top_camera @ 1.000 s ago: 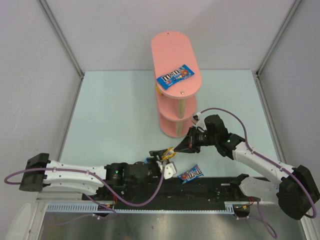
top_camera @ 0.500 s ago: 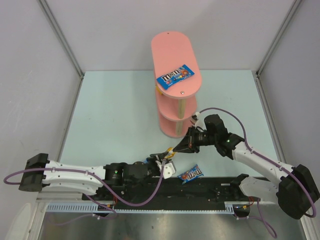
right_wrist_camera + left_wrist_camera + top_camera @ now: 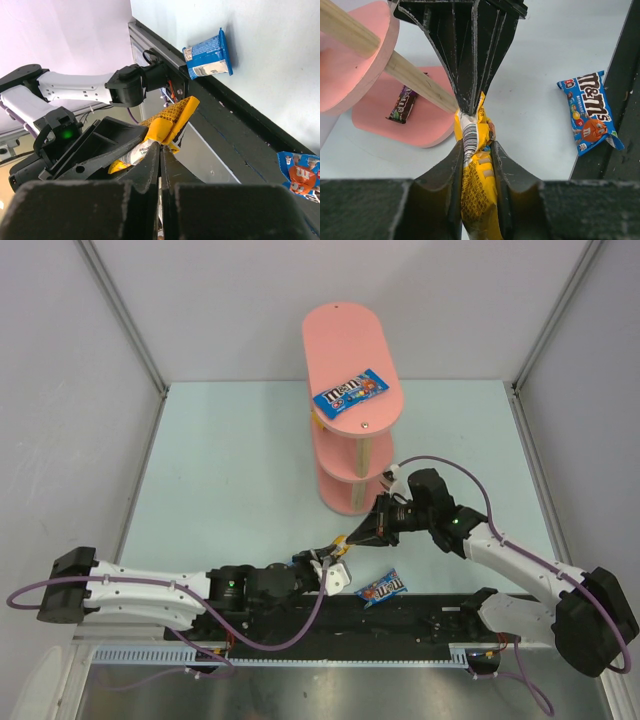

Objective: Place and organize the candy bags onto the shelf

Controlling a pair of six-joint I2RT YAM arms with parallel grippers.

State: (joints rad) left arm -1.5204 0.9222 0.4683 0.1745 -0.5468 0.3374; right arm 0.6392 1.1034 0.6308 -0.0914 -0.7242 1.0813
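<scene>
A yellow candy bag (image 3: 340, 541) hangs above the table between both grippers. My left gripper (image 3: 475, 147) is shut on its lower part (image 3: 476, 190). From the other side, my right gripper (image 3: 161, 150) is shut on its crimped end (image 3: 167, 122). The pink shelf (image 3: 345, 340) stands behind them, with a blue bag (image 3: 349, 392) on its top board. In the left wrist view a purple bag (image 3: 404, 104) lies on the bottom board (image 3: 380, 125). Another blue bag (image 3: 381, 588) lies on the table by the black rail.
The black base rail (image 3: 420, 615) runs along the near edge, just in front of the loose blue bag (image 3: 589, 112). The right wrist view shows one more blue packet (image 3: 207, 55) against that rail. A wooden shelf post (image 3: 415, 80) stands close to the grippers.
My left gripper's jaws have closed onto the yellow bag that my right gripper holds. Both arms have barely shifted.
</scene>
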